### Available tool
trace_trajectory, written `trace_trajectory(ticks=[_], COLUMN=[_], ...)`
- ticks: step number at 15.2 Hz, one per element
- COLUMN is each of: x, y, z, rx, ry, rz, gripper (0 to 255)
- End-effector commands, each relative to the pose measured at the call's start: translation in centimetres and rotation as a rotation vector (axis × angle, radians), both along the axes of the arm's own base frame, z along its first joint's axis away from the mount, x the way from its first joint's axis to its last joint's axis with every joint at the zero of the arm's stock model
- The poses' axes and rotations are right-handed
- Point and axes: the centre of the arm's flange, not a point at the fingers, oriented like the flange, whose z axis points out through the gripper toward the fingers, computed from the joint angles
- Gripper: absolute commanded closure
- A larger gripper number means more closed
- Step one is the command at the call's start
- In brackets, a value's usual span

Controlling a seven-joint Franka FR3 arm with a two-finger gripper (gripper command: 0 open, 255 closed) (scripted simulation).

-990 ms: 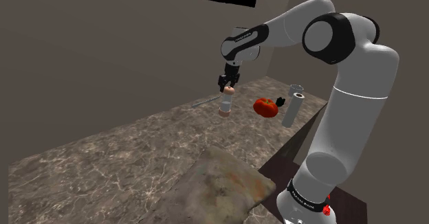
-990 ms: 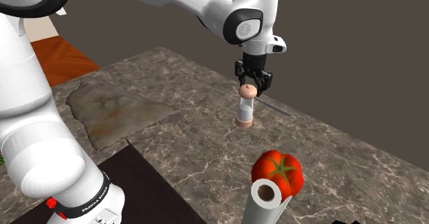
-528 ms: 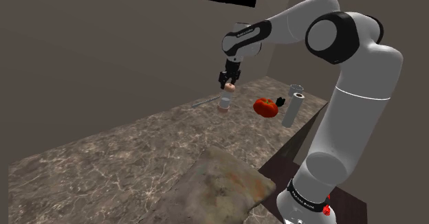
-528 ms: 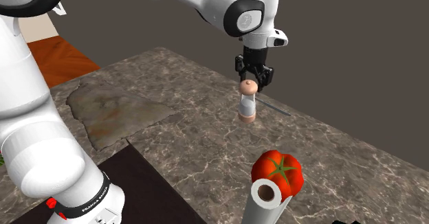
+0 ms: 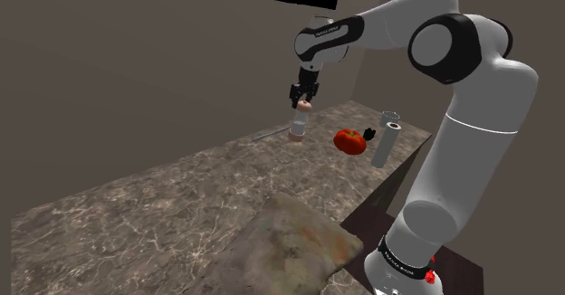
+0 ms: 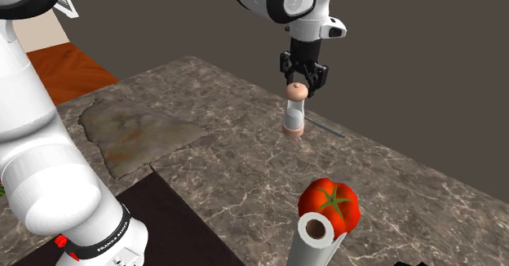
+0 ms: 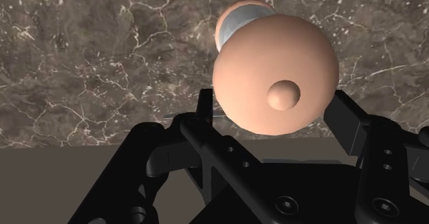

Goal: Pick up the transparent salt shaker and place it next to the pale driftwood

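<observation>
Shaker (image 6: 294,116), clear-bodied with a round pink cap, hangs upright from your gripper (image 6: 298,83) over the marble counter (image 6: 245,175). The fingers are closed on the cap. The driftwood (image 6: 134,130) lies flat, well apart from it, near the stand. A tomato (image 6: 329,205) and a grey cylinder (image 6: 314,240) sit at the second exterior view's lower right.

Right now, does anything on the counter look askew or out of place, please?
Nothing stands out. The salt shaker hangs roughly upright from the end effector, clasped by its round cap; the tomato and driftwood rest on the counter.
</observation>
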Motion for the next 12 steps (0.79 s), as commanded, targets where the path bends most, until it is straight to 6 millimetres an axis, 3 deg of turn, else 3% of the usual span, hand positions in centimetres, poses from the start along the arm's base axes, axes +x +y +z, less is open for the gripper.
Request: trace_trajectory(ticks=[1, 12], x=[0.0, 0.0], y=[0.0, 0.0], z=[1.1, 6.9], rx=[0.0, 0.0], ry=[0.0, 0.0], rz=[0.0, 0.0], gripper=[255, 255])
